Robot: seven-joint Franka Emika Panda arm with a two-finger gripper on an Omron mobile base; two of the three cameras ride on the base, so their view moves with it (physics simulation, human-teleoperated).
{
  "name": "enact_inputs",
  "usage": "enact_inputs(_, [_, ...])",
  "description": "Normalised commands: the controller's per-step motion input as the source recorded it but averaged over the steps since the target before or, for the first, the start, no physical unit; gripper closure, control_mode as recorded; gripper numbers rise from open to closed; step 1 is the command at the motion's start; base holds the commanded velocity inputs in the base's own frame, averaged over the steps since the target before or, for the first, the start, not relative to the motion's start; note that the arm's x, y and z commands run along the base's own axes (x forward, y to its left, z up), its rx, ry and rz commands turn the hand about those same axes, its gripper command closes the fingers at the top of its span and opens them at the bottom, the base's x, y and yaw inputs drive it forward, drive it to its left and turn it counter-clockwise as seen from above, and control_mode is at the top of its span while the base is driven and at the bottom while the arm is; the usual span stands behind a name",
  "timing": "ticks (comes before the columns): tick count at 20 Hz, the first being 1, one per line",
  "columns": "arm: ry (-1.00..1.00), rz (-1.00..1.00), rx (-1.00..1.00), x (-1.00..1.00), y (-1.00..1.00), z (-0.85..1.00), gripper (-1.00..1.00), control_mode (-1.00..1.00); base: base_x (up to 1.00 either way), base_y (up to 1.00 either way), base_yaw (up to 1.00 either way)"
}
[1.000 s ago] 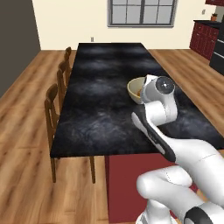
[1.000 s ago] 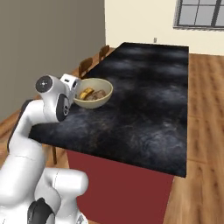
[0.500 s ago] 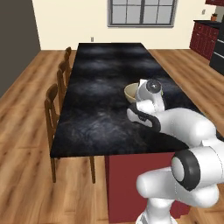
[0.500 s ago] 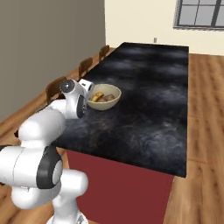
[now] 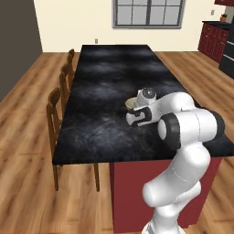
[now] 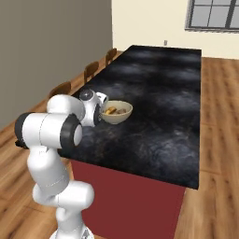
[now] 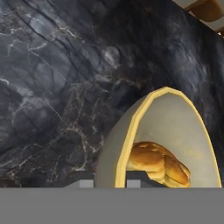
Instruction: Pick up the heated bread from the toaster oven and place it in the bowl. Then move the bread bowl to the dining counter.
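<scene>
The tan-yellow bowl (image 6: 116, 113) sits low at the near left part of the dining counter (image 6: 158, 93); I cannot tell whether it rests on the slab. The golden heated bread (image 6: 110, 111) lies inside it. My gripper (image 6: 101, 112) is shut on the bowl's near rim. In the hand view the rim of the bowl (image 7: 131, 127) runs between my two fingertips (image 7: 86, 180), with the bread (image 7: 157, 162) just beyond them. From the left base view the bowl (image 5: 131, 102) peeks out behind my hand, my gripper (image 5: 136, 109) clamped on it. The toaster oven is out of view.
A brownish flat piece (image 6: 123, 111) lies beside the bread in the bowl. Wooden chairs (image 5: 55, 109) line the counter's left side. The black marbled slab (image 5: 105, 77) stretches far ahead. Red cabinets (image 5: 213, 41) stand at the far right.
The arm has folded down and carried the bowl lower and closer to the counter's surface. The gripper has stayed shut on the rim.
</scene>
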Motion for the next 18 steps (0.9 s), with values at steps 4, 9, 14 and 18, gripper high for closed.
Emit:
enact_inputs(4, [0.09, 0.00, 0.00, 0.18, -0.02, -0.47, 1.00, -1.00, 0.00, 0.00, 0.00])
enact_inputs(9, [0.02, 0.00, -0.01, 0.02, 0.00, -0.41, 1.00, -1.00, 0.00, 0.00, 0.00])
enact_inputs(14, [0.01, 0.00, -0.03, 0.00, 0.00, -0.33, -1.00, -1.00, 0.00, 0.00, 0.00])
enact_inputs(18, [0.00, 0.00, 0.00, -0.27, 0.00, 0.02, -1.00, -1.00, 0.00, 0.00, 0.00])
